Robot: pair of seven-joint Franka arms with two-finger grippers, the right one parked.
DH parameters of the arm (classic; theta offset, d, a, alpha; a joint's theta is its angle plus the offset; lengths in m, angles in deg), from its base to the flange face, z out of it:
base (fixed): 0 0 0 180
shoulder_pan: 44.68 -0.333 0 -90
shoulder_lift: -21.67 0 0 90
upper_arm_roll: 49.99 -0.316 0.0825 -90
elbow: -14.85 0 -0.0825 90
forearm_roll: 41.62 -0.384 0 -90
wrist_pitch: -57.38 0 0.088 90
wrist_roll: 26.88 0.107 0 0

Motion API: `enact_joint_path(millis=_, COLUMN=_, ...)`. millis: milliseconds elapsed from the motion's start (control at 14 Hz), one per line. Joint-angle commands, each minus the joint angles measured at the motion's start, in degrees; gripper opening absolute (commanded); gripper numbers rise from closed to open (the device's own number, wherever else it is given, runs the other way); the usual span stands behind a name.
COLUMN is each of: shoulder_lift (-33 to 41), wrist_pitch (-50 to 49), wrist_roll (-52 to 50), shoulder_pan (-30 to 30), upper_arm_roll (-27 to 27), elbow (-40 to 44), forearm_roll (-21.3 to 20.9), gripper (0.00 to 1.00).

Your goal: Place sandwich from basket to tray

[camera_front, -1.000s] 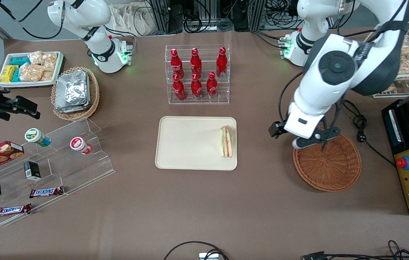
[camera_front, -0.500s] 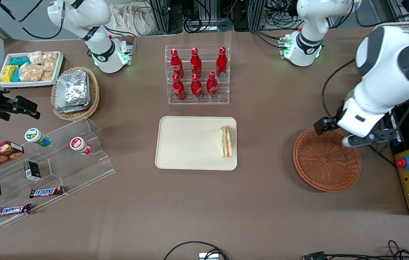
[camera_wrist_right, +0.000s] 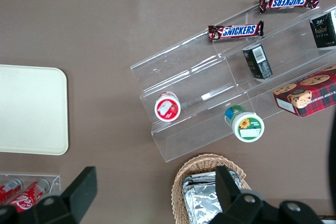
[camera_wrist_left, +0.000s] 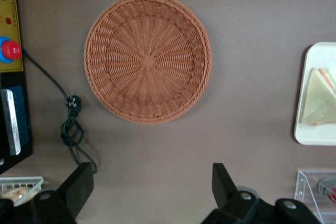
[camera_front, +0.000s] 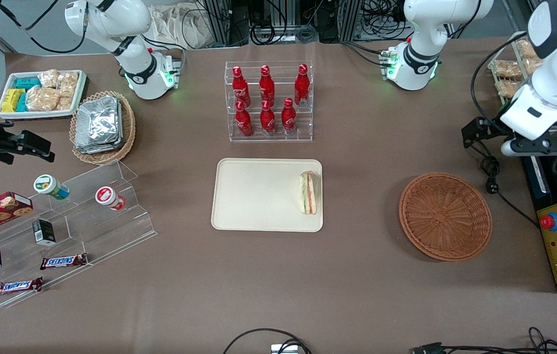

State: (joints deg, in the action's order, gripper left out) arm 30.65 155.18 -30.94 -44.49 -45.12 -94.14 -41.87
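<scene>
The sandwich (camera_front: 308, 192) lies on the cream tray (camera_front: 258, 196), at the tray edge nearest the basket; its layered cut side faces up. The orange-brown wicker basket (camera_front: 445, 216) stands empty, toward the working arm's end of the table. My gripper (camera_front: 536, 146) hangs high above the table, farther from the front camera than the basket, over the black box's edge. In the left wrist view the gripper (camera_wrist_left: 152, 184) is open with nothing between its fingers, and the basket (camera_wrist_left: 148, 59), the tray (camera_wrist_left: 315, 56) and the sandwich (camera_wrist_left: 318, 98) all show below it.
A clear rack of red bottles (camera_front: 268, 101) stands farther from the camera than the tray. A black control box with a red button (camera_front: 553, 221) and a black cable (camera_front: 492, 172) lie beside the basket. A stepped acrylic shelf of snacks (camera_front: 62, 221) is toward the parked arm's end.
My gripper has left the spot over the basket, swinging toward the working arm's end of the table and away from the front camera. Sandwich, tray and basket have not moved.
</scene>
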Motion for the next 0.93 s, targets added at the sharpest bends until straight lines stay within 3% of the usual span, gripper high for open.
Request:
enact_joint_path(millis=0, shoulder_lift=1.0, wrist_pitch=-4.6, wrist_roll=0.5, shoulder_pan=0.5, upper_arm_roll=-0.5, elbow=2.6, forearm_roll=0.5, gripper=1.00)
enact_joint_path(millis=857, shoulder_lift=-1.1, wrist_pitch=-4.5, wrist_roll=0.4, shoulder_pan=0.2, upper_arm_roll=-0.7, elbow=6.2, forearm_roll=-0.2, gripper=1.00)
